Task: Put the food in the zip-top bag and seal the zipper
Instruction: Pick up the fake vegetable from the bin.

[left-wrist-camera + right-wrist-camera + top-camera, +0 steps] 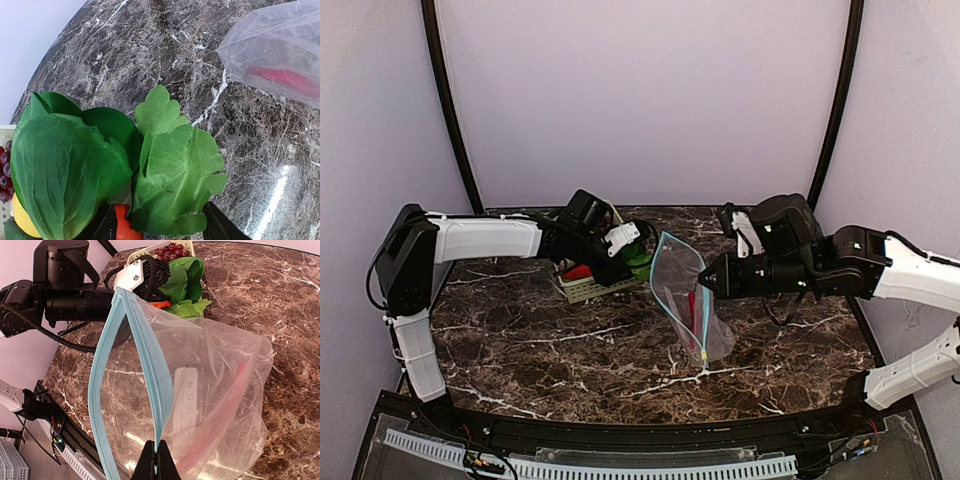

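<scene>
While my left hand is open around the bok choy at the pale green basket, where the grapes and lemon lie, the zip-top bag hangs at centre over the tabletop, mouth open, a red chilli pepper inside. My right hand pinches its light blue zipper, holding the bag up.

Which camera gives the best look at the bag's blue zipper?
The right wrist view: the zipper fills the frame, gaping open, with the right gripper pinching it. The top view shows only a thin blue line along the bag. The left wrist view catches a bag corner, no zipper.
</scene>
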You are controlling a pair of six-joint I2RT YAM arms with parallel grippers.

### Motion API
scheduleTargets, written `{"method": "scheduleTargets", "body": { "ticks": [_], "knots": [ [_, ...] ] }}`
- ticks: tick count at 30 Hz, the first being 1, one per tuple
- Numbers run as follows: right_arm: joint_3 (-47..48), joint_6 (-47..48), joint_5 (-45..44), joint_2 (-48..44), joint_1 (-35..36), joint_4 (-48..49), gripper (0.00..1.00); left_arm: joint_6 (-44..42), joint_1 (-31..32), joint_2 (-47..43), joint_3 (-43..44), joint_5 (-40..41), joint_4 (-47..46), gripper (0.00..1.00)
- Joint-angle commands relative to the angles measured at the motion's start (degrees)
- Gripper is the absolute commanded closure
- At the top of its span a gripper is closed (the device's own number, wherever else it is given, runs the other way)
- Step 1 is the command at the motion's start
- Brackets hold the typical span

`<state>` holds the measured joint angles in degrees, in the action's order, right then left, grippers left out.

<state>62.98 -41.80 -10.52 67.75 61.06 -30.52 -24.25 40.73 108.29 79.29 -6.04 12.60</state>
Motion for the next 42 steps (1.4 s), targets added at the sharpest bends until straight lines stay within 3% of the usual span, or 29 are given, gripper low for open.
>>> {"method": "scheduleTargets", "body": {
  "ticks": [1, 9, 19, 26, 36, 42],
  "knots": [
    [0.99, 0.66, -0.06, -1.43, -0.58, 0.18, 1.0, 1.53, 0.1, 0.59, -0.15, 0.82, -2.53, 0.43],
    [0.73, 0.57, -0.03, -1.49, -0.81, 0.12, 1.0, 2.96, 0.14, 1.11, 0.59, 1.01, -3.76, 0.59],
    [0.48, 0.6, 0.06, -1.72, -1.08, 0.03, 1.0, 3.38, 0.14, 2.8, 0.89, -0.24, -2.22, 0.58],
    [-0.09, 0.39, -0.24, -2.56, -1.18, 0.0, 1.0, 4.01, 0.14, 2.91, 2.0, 0.18, -1.7, 0.73],
    [-0.57, 0.31, -0.31, -3.1, -1.22, -0.02, 1.0, 7.72, 0.14, 0.73, 3.74, -1.16, -2.31, 0.79],
    [-0.79, 0.32, -0.31, -3.44, -1.34, -0.07, 1.0, 7.98, 0.14, 0.72, 3.78, -0.7, -2.14, 0.93]
  ]
}}
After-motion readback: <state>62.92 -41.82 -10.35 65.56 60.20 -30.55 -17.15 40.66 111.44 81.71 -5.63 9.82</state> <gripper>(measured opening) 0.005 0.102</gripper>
